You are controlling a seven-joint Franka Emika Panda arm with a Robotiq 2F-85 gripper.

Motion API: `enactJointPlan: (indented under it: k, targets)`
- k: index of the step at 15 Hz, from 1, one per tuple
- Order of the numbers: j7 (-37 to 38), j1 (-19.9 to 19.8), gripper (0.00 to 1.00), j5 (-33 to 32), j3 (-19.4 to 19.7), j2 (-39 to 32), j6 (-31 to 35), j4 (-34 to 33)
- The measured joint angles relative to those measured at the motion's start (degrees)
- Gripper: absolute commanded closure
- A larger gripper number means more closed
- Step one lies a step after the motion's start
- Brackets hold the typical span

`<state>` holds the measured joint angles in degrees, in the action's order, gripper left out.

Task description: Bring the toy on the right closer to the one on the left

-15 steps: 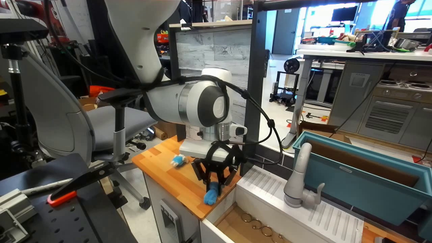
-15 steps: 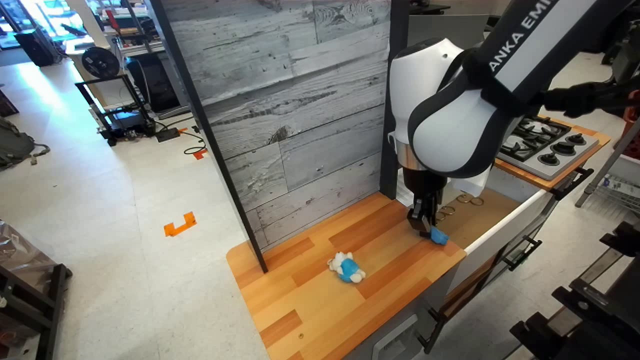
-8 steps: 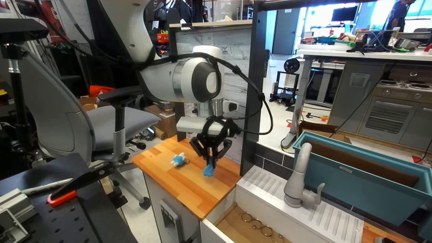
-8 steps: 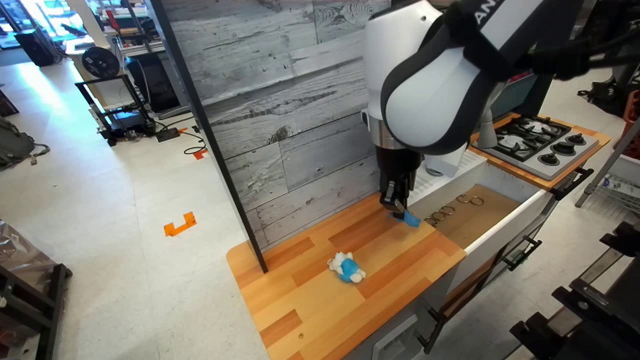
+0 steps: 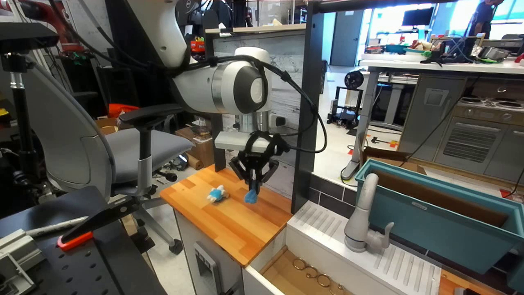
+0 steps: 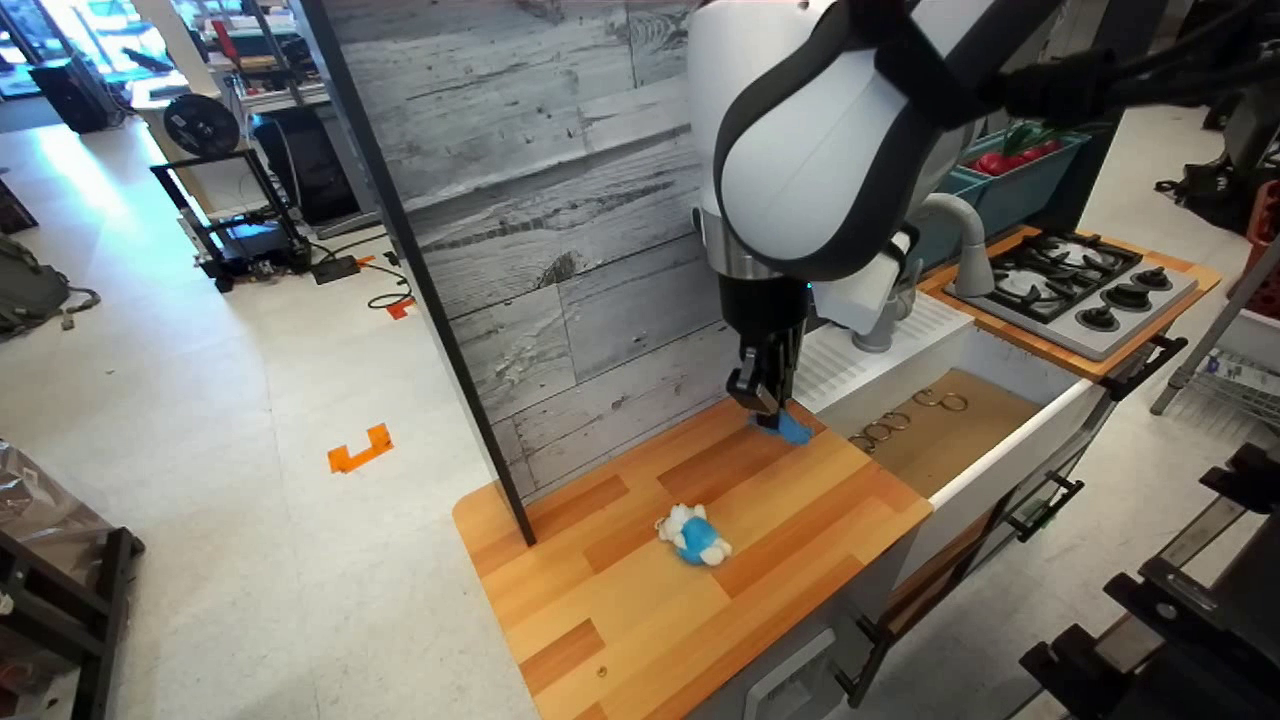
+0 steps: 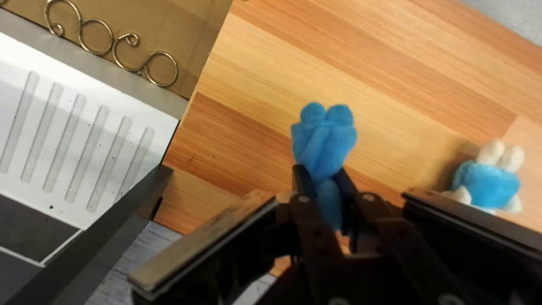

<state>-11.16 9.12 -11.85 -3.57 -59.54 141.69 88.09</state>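
Note:
A plain blue plush toy (image 5: 251, 198) is between the fingers of my gripper (image 5: 254, 187), which is shut on it. It also shows in an exterior view (image 6: 795, 430) and in the wrist view (image 7: 324, 137), where its two rounded ends stick out past the fingertips. It appears held a little above the wooden countertop (image 6: 640, 620). A white toy with a blue body (image 5: 217, 194) lies on the countertop, apart from the gripper. It shows in an exterior view (image 6: 694, 537) and at the right of the wrist view (image 7: 487, 184).
A grey plank panel (image 6: 600, 230) with dark posts rises along the countertop's back edge. Beside the countertop are a white ribbed drainboard (image 5: 315, 221), a faucet (image 5: 362, 217) and a sink basin (image 6: 960, 420) holding wire rings. A teal planter (image 5: 430, 229) stands behind.
My gripper has risen and carried the blue toy away from the sink-side corner, towards the plank panel. The white and blue toy has not moved.

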Motion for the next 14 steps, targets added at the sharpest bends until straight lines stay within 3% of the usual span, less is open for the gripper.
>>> enactJointPlan:
  k: [12, 13, 14]
  targets:
    - [-0.5, 2.1, 0.96, -0.2, -0.4, -9.5, -0.4, -9.0]
    - [-0.5, 2.2, 0.61, -0.2, -0.4, -10.1, -0.5, -9.6]
    - [-0.5, 2.2, 0.59, -0.2, -0.4, -10.3, -0.8, -10.1]
